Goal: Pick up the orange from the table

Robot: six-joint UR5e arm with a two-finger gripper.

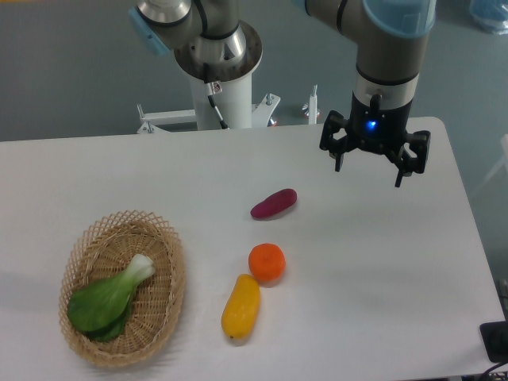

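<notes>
The gripper (370, 168) is hanging above the far right part of the table (381, 262), its two fingers spread wide apart and holding nothing, a blue light glowing on its body. The orange (267, 262) is sitting on the tabletop around the middle, a little toward the near edge, well apart from the gripper and to the lower left of it. Just in front of the orange, an elongated yellow-orange fruit (240, 307) is lying with its upper end touching or nearly touching the orange (the gap is too small to judge). Beyond the orange, toward the far edge, a purple sweet potato (274, 203) is resting on its side, apart from the orange. Near the front left corner a woven wicker basket (171, 274) is standing on the table, and a head of bok choy (107, 299) is lying inside it, white stem pointing toward the middle of the table.
</notes>
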